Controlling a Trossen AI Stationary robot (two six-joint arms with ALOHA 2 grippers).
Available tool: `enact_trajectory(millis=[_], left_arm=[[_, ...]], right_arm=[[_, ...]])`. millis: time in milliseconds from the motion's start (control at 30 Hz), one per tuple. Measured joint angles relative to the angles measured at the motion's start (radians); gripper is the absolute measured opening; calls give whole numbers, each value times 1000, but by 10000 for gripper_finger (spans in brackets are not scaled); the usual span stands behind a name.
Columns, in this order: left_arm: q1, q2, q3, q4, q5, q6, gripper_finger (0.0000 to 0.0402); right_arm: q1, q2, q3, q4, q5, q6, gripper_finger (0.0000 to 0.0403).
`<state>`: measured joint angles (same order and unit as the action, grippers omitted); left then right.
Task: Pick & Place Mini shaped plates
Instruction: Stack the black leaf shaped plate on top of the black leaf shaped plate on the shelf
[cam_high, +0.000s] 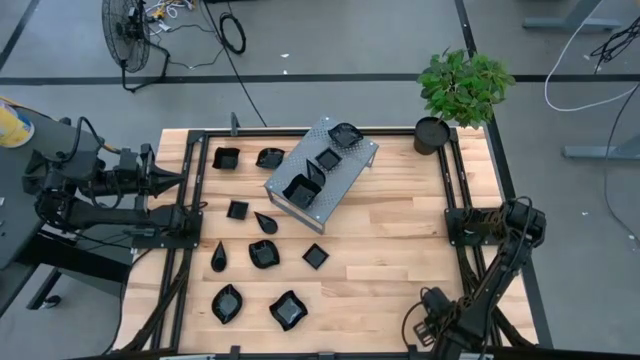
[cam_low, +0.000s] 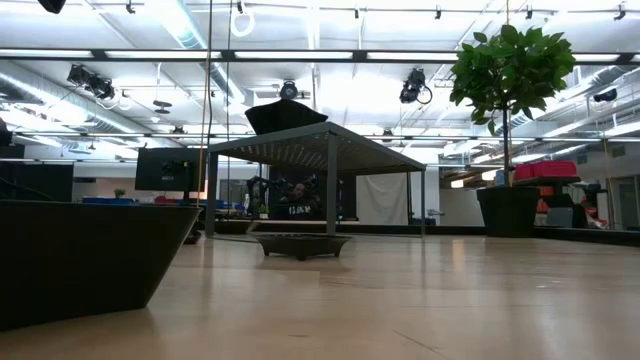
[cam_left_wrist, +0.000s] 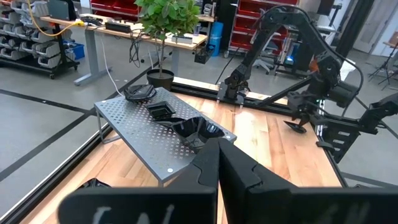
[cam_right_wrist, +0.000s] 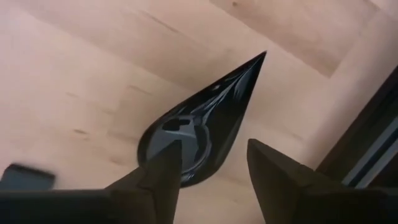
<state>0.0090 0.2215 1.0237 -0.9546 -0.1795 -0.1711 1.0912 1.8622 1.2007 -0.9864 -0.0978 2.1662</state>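
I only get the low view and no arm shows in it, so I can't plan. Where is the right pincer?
Observer: The right pincer is open over a teardrop plate that lies on the wood beside the table's right rail.
Operator: I see one plate on the box. Are there more?
Observer: Three plates sit on the box; the end one is the one you see.
Operator: And the left pincer?
Observer: The left pincer is shut, holds nothing, and waits at the table's left edge, pointing at the box.
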Motion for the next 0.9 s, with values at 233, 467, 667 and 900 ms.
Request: enact_trajectory(millis=[233,467,667,900], left_arm=[[0,0,0,0,0,0,5],[0,0,0,0,0,0,5],[0,0,0,0,0,1,5],[0,0,0,0,0,0,5]], right_arm=[[0,0,-58,69,2,10,185],[0,0,-64,75,3,10,166],[0,0,-64,80,11,10,125],[0,0,-64,100,34,9,65]])
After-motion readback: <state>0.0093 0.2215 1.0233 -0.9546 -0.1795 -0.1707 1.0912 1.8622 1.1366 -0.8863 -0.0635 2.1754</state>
